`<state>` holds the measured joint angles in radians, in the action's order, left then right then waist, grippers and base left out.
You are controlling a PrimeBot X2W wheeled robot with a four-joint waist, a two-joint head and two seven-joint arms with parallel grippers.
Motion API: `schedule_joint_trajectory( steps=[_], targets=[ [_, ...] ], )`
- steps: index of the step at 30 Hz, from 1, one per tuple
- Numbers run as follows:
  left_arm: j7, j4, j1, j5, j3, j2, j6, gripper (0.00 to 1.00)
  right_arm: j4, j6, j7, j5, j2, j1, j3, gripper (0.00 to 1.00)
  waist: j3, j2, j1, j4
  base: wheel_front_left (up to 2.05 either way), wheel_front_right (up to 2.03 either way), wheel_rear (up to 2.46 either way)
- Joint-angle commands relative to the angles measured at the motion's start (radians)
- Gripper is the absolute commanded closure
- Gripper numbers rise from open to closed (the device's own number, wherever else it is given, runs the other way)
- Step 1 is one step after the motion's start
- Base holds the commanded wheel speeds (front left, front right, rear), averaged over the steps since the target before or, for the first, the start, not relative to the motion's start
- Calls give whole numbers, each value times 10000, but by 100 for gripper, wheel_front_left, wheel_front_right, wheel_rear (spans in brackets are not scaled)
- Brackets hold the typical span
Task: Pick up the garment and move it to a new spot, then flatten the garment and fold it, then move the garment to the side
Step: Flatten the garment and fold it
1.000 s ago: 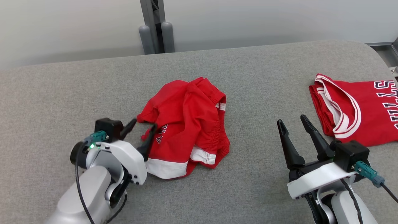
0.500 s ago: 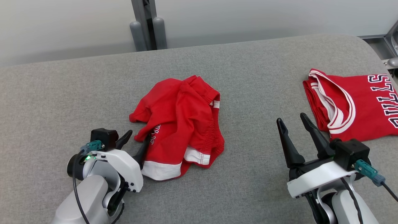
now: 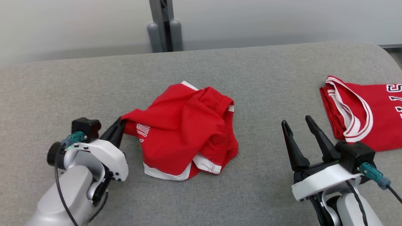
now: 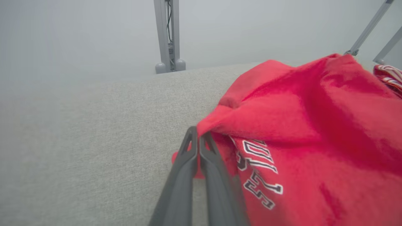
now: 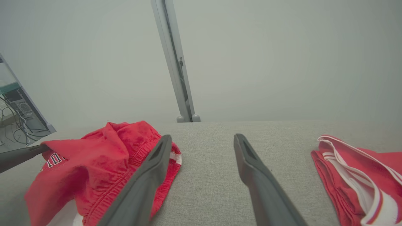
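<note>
Where it gaped before, left claw [image 3: 120, 122] now pinches garment [image 3: 185, 131] corner.

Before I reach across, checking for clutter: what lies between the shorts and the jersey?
Bare grey surface and the right gripper, fingers open, between shorts and jersey, in the head view.

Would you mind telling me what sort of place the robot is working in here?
Probably a robotics lab or test room: a grey fabric-covered table, an aluminium frame post before a bare wall, and a shelf of computer gear and cables.
</note>
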<state>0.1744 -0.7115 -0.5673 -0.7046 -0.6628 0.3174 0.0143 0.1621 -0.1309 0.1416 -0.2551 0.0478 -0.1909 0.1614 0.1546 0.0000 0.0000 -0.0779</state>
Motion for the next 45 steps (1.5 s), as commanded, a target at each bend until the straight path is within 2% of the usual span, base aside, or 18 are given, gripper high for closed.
schedule_joint_trajectory(
  steps=[1, 10, 13, 16, 21, 28, 29, 30, 31, 35, 40, 45],
  targets=[
    [-55, 131, -133, 78, 35, 180, -128, 100, 17, 3, 56, -79, 60, 110, -37, 0, -70, 0, 0, 143, 0, 0, 0],
    [-1271, 2064, 331, 221, 157, 1412, -1189, 100, 77, 3, 82, -143, 58, 101, 64, 0, -52, 0, 0, 544, 0, 0, 0],
    [-1765, 2654, 429, 195, 193, 1831, -1418, 100, 68, 3, 81, -182, 57, -16, 173, 0, 84, 0, 0, 507, 0, 0, 0],
    [-2134, 2875, 395, 195, 152, 2041, -1454, 100, 80, 3, 67, -151, 61, -92, 261, 0, 241, 0, 0, 377, 0, 0, 0],
    [-2252, 2501, 61, 263, 52, 1978, -1394, 100, 106, 3, 48, -63, 57, -231, 289, 0, 446, 0, 0, 138, 0, 0, 0],
    [-1703, 940, -654, 591, -91, 1675, -1248, 100, 70, 3, 8, 3, 57, -348, 345, 0, 676, 0, 0, -257, 0, 0, 0],
    [-1571, 721, -753, 619, -80, 1589, -1257, 80, 78, 3, 13, 6, 55, -352, 353, 0, 680, 0, 0, -280, 0, 0, 0],
    [-1443, 520, -819, 624, -87, 1515, -1227, 26, 93, 3, 11, 5, 54, -358, 352, 0, 678, 0, 0, -298, 0, 0, 0],
    [-1321, 315, -858, 622, -91, 1458, -1187, 0, 110, 3, 9, 5, 55, -358, 353, 0, 667, 0, 0, -305, 0, 0, 0],
    [-831, -287, -805, 448, -8, 1188, -1054, 0, 170, 3, -29, 50, 54, -250, 368, 0, 503, 0, 0, -170, 0, 0, 0],
    [-174, -286, -372, 127, 277, 1185, -953, 0, 211, 3, -156, 78, 54, -21, 391, 0, 206, 0, 0, 254, 0, 0, 0],
    [405, 888, 545, -192, 711, 1368, -1375, 0, 225, 3, -416, -393, 52, 243, 675, 0, -90, 0, 0, 777, 0, 0, 0]
  ],
)
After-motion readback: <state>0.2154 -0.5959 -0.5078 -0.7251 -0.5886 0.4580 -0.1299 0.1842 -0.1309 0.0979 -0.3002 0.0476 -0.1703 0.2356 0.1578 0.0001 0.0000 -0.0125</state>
